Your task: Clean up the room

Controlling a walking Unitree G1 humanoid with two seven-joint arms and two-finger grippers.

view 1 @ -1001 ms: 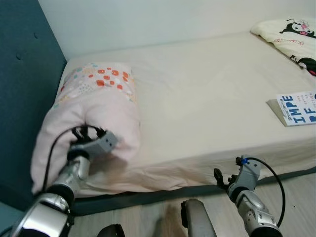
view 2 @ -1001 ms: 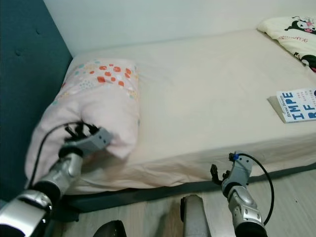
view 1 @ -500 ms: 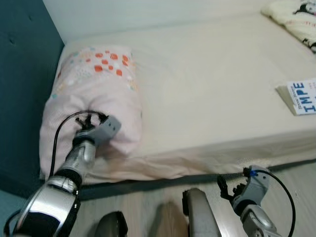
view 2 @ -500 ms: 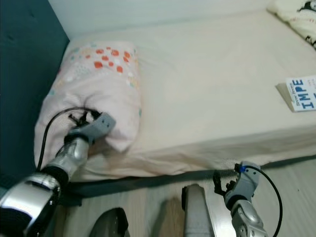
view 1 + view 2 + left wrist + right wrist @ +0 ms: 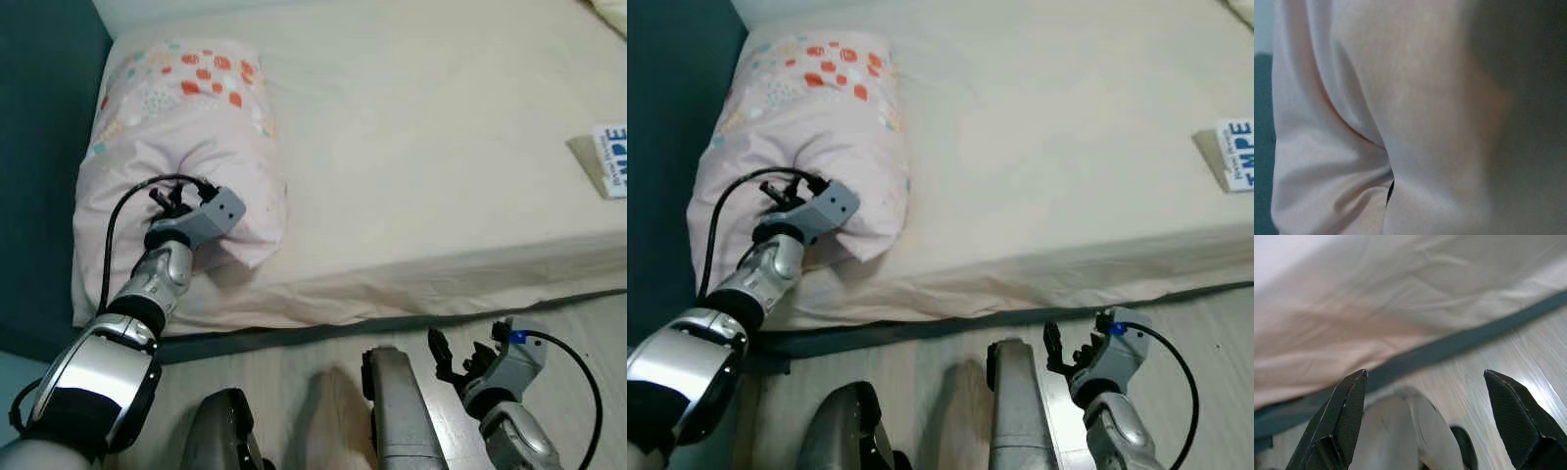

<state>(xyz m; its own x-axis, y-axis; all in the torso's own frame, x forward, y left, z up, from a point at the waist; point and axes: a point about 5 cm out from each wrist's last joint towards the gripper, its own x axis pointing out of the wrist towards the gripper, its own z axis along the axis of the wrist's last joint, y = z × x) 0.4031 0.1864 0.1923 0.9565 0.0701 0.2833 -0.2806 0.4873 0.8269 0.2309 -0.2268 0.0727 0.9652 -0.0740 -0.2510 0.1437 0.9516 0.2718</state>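
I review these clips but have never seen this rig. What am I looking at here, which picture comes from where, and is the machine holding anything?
It is a walking humanoid robot with two silver arms, each ending in two black fingers. The two wide pictures come from its head camera, looking down at a bed. The two close pictures come from cameras on its wrists.

The left gripper is pushed into a pink pillow at the head of the bed; its wrist view shows pink fabric right up close, so whether it grips is unclear. The right gripper hangs open and empty over the wooden floor beside the bed. A book lies on the sheet.
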